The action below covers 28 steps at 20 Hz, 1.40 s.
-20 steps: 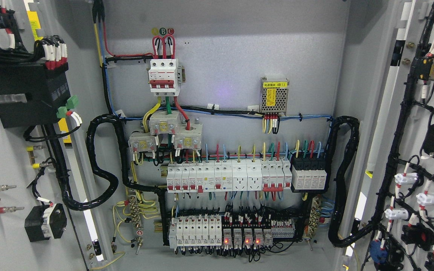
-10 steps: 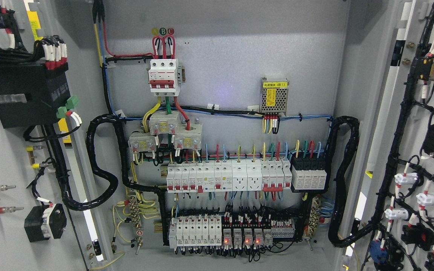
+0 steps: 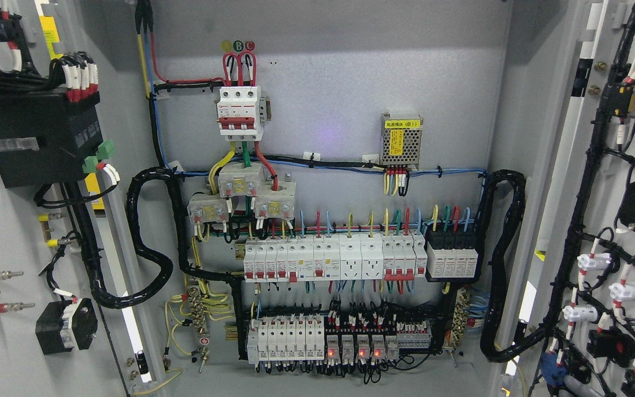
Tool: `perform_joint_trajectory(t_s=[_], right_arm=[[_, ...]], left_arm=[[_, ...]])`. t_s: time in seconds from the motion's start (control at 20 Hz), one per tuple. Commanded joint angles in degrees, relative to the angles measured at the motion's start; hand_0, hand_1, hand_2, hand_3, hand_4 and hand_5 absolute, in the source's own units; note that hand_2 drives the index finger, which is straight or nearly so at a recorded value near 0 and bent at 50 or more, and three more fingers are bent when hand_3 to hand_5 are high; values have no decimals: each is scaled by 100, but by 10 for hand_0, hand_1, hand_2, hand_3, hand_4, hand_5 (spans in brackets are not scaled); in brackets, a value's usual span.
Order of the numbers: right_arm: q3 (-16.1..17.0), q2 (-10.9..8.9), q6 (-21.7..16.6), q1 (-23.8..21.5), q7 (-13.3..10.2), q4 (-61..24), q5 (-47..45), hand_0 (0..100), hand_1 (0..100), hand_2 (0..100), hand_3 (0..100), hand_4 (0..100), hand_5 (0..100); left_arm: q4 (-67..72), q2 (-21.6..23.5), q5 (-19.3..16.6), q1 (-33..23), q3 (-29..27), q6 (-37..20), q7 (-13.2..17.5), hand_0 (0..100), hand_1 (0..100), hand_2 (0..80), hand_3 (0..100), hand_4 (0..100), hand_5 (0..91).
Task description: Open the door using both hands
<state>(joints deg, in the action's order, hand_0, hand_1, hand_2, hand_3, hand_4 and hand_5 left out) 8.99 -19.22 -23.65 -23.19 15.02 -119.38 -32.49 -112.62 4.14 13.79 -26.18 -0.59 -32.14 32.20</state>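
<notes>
The grey electrical cabinet stands with both doors swung wide. The left door (image 3: 3, 231) shows its inner face at the picture's left, carrying a black module and wiring. The right door (image 3: 607, 66) shows its inner face at the right, with black cable looms and white and black switch backs. Between them the back panel (image 3: 339, 82) is fully exposed. My left hand does not show. A small grey rounded tip (image 3: 579, 385) pokes in at the bottom edge by the right door; it looks like part of my right hand, too little to judge.
On the back panel sit a red-and-white main breaker (image 3: 238, 110), a small power supply (image 3: 401, 139), two rows of white breakers (image 3: 328, 259) and relays with red lights (image 3: 353, 348). Thick black cable conduits (image 3: 146, 237) loop to each door.
A small grey tip has come into view at the bottom edge near the right door. The doors and the cabinet have not moved.
</notes>
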Motion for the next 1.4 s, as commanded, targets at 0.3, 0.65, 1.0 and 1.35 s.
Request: perform_joint_trajectory(t_s=[0.3, 0.65, 1.0, 1.35], right_arm=[[86, -442, -122, -10, 405, -24, -231, 201, 121, 0, 0, 0, 0], [68, -469, -69, 7, 405, -16, -723, 202, 121, 0, 0, 0, 0], [68, -381, -52, -28, 405, -16, -1064, 201, 122, 0, 0, 0, 0], [173, -276, -61, -186, 405, -16, -1251, 201, 122, 0, 0, 0, 0]], left_arm=[[-621, 113, 844, -158, -1409, 50, -12, 0, 0, 0, 0, 0, 0], [-577, 149, 1231, -247, -1839, 50, 6, 0, 0, 0, 0, 0, 0], [-349, 184, 1662, -317, -2058, 251, 23, 0, 0, 0, 0, 0, 0], [125, 166, 2312, -204, -2735, 1622, 559, 0, 0, 0, 0, 0, 0]])
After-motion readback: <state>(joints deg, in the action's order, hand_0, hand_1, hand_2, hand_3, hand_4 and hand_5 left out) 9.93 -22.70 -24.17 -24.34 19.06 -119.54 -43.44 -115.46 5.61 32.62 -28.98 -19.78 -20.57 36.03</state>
